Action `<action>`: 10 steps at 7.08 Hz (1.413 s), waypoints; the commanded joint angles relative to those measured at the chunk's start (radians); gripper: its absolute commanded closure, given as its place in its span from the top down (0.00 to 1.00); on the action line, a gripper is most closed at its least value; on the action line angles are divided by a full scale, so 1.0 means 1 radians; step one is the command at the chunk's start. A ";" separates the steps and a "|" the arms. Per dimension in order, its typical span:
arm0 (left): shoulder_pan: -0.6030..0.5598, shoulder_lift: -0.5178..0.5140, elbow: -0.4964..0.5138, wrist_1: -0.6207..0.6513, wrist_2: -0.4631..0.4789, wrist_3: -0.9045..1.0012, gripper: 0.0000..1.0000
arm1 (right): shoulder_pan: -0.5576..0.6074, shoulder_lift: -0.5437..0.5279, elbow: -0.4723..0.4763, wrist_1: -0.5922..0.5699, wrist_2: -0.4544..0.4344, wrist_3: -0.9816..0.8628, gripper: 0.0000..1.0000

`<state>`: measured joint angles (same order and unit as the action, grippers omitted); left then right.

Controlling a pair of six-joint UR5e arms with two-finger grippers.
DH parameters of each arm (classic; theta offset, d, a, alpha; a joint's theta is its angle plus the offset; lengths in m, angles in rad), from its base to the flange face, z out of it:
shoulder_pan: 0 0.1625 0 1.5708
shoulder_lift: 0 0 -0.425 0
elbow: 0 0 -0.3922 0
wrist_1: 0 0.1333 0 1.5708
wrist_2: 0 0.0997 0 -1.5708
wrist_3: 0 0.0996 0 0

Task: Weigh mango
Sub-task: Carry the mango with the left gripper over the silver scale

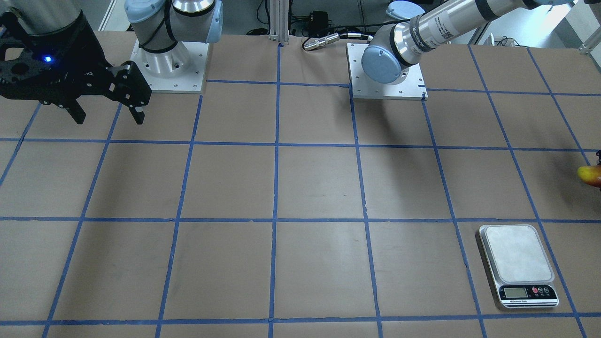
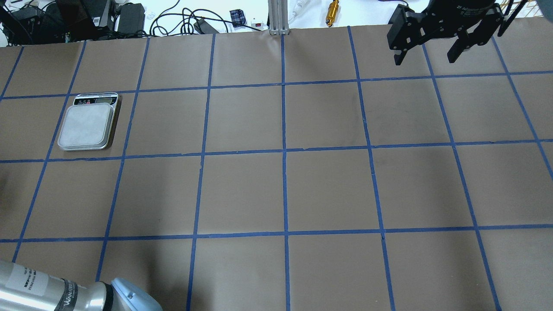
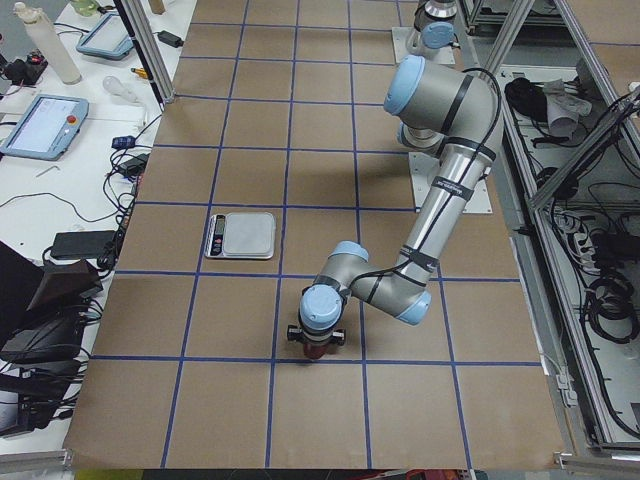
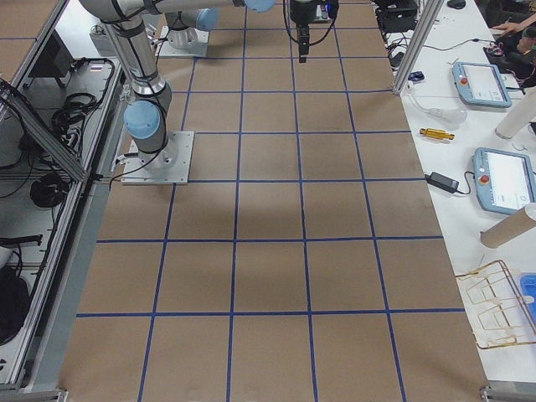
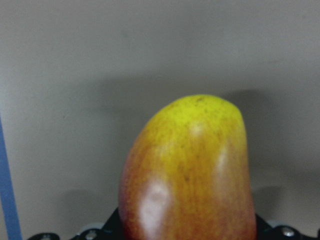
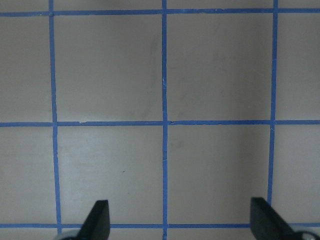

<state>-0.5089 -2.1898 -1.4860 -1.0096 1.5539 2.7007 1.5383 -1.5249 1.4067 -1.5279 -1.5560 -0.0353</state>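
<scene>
The mango [image 5: 190, 175], yellow at its tip and red-orange lower down, fills the left wrist view and pokes in at the edge of the front view [image 1: 590, 174]. My left gripper [image 3: 317, 342] is shut on it, close over the brown table, its fingers hidden behind the fruit. The scale [image 2: 86, 127] with its bare grey plate lies flat on the table, about one grid square from the left gripper [image 3: 245, 233]. My right gripper [image 2: 427, 54] is open and empty, hanging high over the far right of the table, well away from both.
The table [image 2: 285, 190] is brown paper marked into squares by blue tape. The arm base plates [image 1: 387, 84] stand at the robot's side. Cables, tablets and small tools lie beyond the far table edge [image 2: 173, 21].
</scene>
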 commanded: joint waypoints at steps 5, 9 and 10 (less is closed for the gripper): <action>-0.342 0.131 0.009 -0.133 0.003 -0.429 0.00 | 0.000 -0.001 0.000 0.000 0.001 0.000 1.00; -0.445 0.072 0.000 -0.120 -0.111 -0.602 0.00 | 0.000 0.000 0.000 0.000 -0.001 0.000 1.00; -0.453 0.058 0.001 -0.118 -0.110 -0.604 0.00 | 0.000 0.000 0.000 0.000 0.001 0.000 1.00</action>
<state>-0.9407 -2.1134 -1.4851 -1.1328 1.4498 2.1118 1.5386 -1.5255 1.4067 -1.5279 -1.5565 -0.0353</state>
